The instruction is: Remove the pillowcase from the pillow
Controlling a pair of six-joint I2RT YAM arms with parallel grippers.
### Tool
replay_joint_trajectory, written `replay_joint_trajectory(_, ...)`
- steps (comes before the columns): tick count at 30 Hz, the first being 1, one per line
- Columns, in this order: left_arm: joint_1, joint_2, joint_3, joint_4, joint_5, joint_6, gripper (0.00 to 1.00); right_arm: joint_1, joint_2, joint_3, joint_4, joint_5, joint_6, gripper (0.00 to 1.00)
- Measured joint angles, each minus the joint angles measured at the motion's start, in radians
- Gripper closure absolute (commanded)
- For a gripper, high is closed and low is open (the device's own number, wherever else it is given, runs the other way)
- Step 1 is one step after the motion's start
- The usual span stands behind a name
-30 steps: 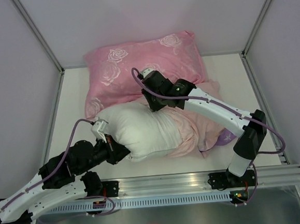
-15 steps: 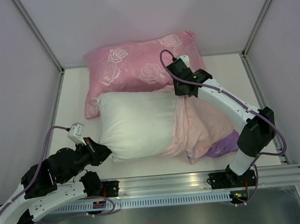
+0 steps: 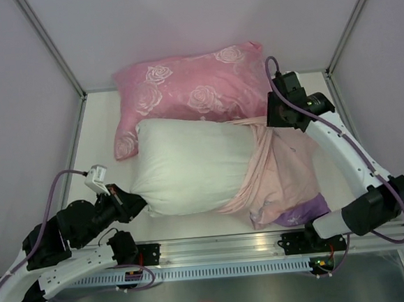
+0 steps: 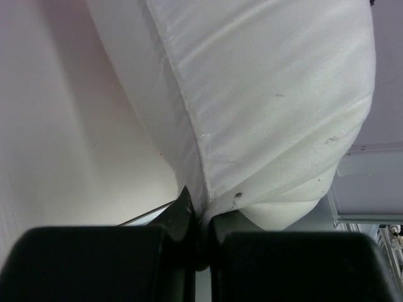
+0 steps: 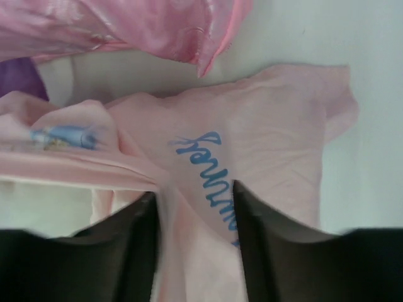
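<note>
Pillowcase (image 3: 278,180): inside-out, pale pink, bunched under right gripper (image 3: 277,115) and trailing nearward from it; purple edge at near end. Pillow (image 3: 189,166): mostly bare; only the end nearest right gripper sits in case mouth. Left gripper (image 4: 201,234): clamped tight on pillow's corner seam, pillow stretching away ahead of fingers. Right gripper jaws part-open, cloth w/ blue script flat between; no pinch visible. Est.: well along. Left to do: re-grip case, pull off last end. Rose pillow (image 3: 183,89) beyond, touching pillow.
</note>
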Motion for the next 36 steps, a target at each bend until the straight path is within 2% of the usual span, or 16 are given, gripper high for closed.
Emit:
replay_joint_trajectory(1,0.0,0.008,0.0,0.01,0.003,0.005,0.98,0.008,-0.023,0.015,-0.009,-0.014,-0.011,0.26)
replay_joint_trajectory(3,0.0,0.045,0.002,0.039,0.014,0.023,0.98,0.046,-0.055,0.063,-0.024,-0.038,-0.032,0.14)
replay_joint_trajectory(4,0.0,0.071,0.002,0.059,0.019,0.031,0.98,0.078,-0.065,0.092,-0.026,-0.051,-0.038,0.02)
replay_joint_trajectory(7,0.001,0.187,0.007,0.119,0.023,0.055,0.98,0.207,-0.078,0.166,-0.027,-0.101,-0.053,0.02)
replay_joint_trajectory(10,0.002,0.302,0.018,0.149,0.031,0.063,0.98,0.33,-0.101,0.172,-0.029,-0.144,-0.026,0.02)
replay_joint_trajectory(16,0.002,0.338,0.026,0.174,0.017,0.06,0.98,0.405,-0.315,-0.078,-0.006,-0.222,0.056,0.02)
replay_joint_trajectory(19,0.002,0.36,0.076,0.148,0.007,0.06,0.98,0.493,-0.387,-0.117,-0.024,-0.203,0.069,0.02)
replay_joint_trajectory(23,0.002,0.462,0.188,0.12,-0.008,0.055,0.98,0.739,-0.364,-0.067,-0.054,-0.082,0.081,0.02)
replay_joint_trajectory(29,0.002,0.586,0.295,0.073,-0.015,0.043,0.98,1.128,-0.159,0.064,-0.082,0.222,0.1,0.02)
replay_joint_trajectory(32,0.002,0.598,0.299,0.069,-0.003,0.039,0.98,1.199,-0.09,0.074,-0.076,0.354,0.089,0.02)
replay_joint_trajectory(36,0.002,0.585,0.299,0.054,0.026,0.038,0.98,1.207,-0.029,0.074,-0.069,0.559,0.079,0.02)
